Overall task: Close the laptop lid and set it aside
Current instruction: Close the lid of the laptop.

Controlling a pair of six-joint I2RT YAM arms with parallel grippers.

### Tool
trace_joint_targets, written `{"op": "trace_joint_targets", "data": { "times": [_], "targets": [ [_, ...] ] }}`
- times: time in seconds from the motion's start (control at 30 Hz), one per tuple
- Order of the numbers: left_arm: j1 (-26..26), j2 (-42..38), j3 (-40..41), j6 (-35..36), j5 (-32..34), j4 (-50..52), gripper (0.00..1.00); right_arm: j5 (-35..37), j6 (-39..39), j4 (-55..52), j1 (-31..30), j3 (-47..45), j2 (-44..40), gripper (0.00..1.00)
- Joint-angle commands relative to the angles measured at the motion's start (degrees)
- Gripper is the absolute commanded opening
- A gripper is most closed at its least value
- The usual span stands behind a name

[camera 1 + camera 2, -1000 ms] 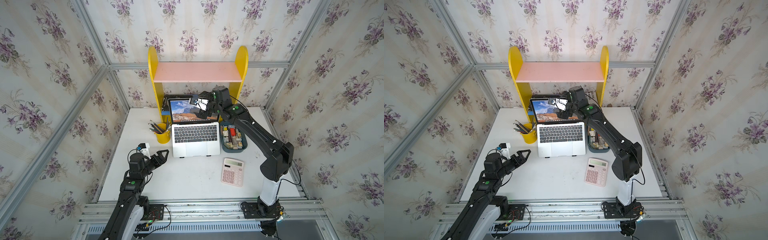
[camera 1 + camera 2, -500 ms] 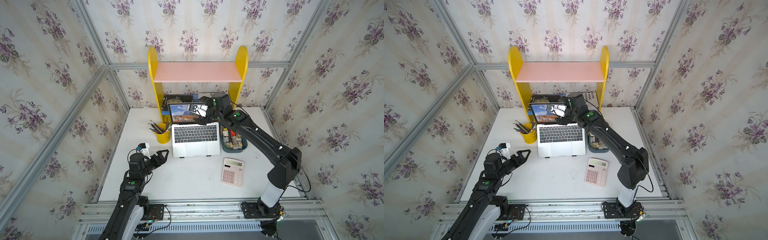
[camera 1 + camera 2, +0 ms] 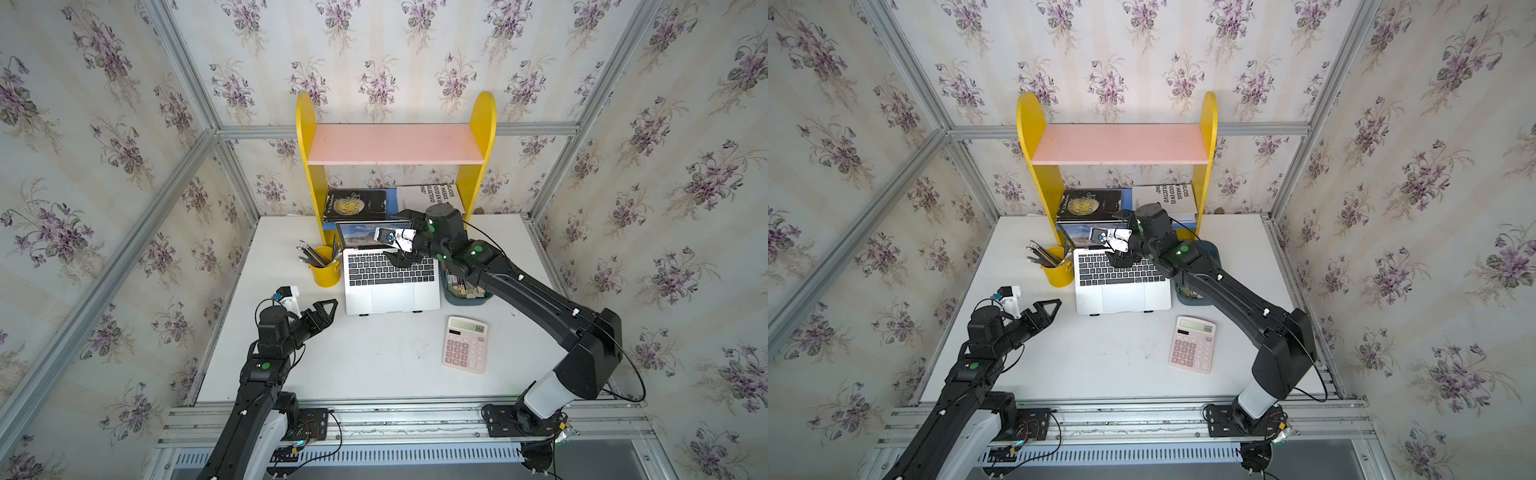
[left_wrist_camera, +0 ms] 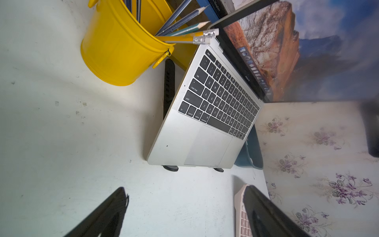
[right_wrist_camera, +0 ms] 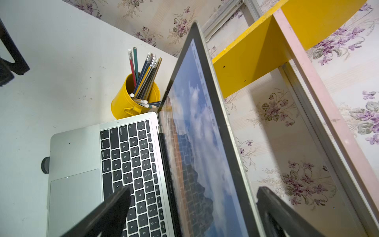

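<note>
The silver laptop point(image 3: 390, 286) point(image 3: 1121, 291) stands on a black stand at the back of the white table. The laptop lid point(image 3: 357, 235) point(image 5: 201, 143) is part-way down, and its mountain screen leans over the black keys. My right gripper point(image 3: 403, 239) point(image 5: 192, 205) is open and straddles the lid's top edge. One of its fingers point(image 5: 114, 209) hangs over the keyboard and one point(image 5: 274, 211) sits behind the lid. My left gripper point(image 3: 326, 313) point(image 4: 184, 205) is open and holds nothing, low over the table, near and left of the laptop's front corner.
A yellow pencil cup point(image 3: 325, 270) stands against the laptop's left side. A blue-grey tray point(image 3: 465, 293) sits on its right. A pink calculator point(image 3: 465, 344) lies nearer the front. Behind are the yellow-and-pink shelf point(image 3: 395, 145) and books point(image 3: 357, 203).
My right gripper has come down and forward with the lid between its fingers, and the lid has tilted further toward the keyboard. The left arm has stayed put.
</note>
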State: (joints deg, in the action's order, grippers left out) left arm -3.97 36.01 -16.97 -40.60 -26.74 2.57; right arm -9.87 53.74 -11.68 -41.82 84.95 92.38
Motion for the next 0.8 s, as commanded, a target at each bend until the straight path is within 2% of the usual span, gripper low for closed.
{"op": "trace_joint_targets", "data": {
  "times": [0.0,0.77],
  "targets": [
    [0.1,0.18,-0.08,0.12,-0.22,-1.07,0.92,-2.05,-3.45,-7.33,-0.81,-2.72,-0.47,1.0],
    [0.1,0.2,0.01,0.1,0.01,-1.08,0.92,-1.68,-10.33,0.95,-5.24,-21.16,-10.18,1.0]
  ]
}}
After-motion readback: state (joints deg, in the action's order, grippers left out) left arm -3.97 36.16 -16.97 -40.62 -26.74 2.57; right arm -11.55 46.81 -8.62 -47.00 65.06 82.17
